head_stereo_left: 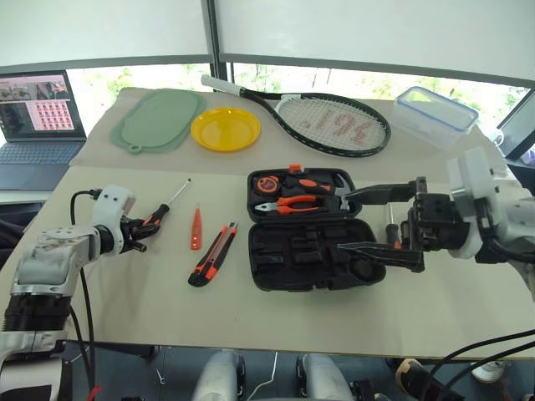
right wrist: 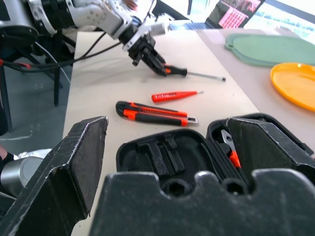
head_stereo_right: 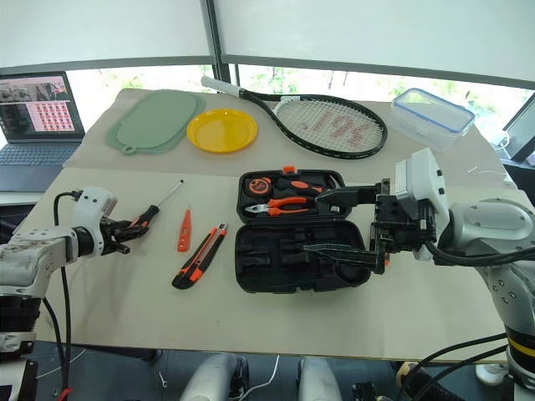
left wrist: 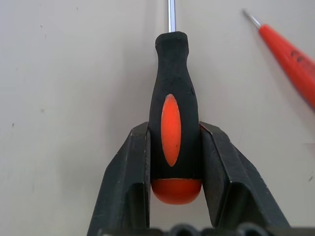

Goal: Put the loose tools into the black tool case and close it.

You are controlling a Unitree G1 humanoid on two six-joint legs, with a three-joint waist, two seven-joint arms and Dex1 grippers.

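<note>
Worktop of pale board carried everything, largest first: a tennis racket, a green mat, a clear blue-rimmed container and a yellow plate lay along the far side, well apart from the work. Nearer the middle sat the black tool case, open flat, lid half away from the robot with pliers and other orange tools seated in it, near half showing bare shaped recesses — likely left open so the loose tools could go straight in.

Right tool hovered over the case's right end, spread wide and holding nothing.

To the case's left lay the utility knife and, just beyond it, the slim tester screwdriver, both untouched. Farther left, a screwdriver lay on the board with its shaft pointing away; the left tool had its two fingers against the sides of the handle's butt end — a narrowing grip, seemingly for lifting it toward the case.
</note>
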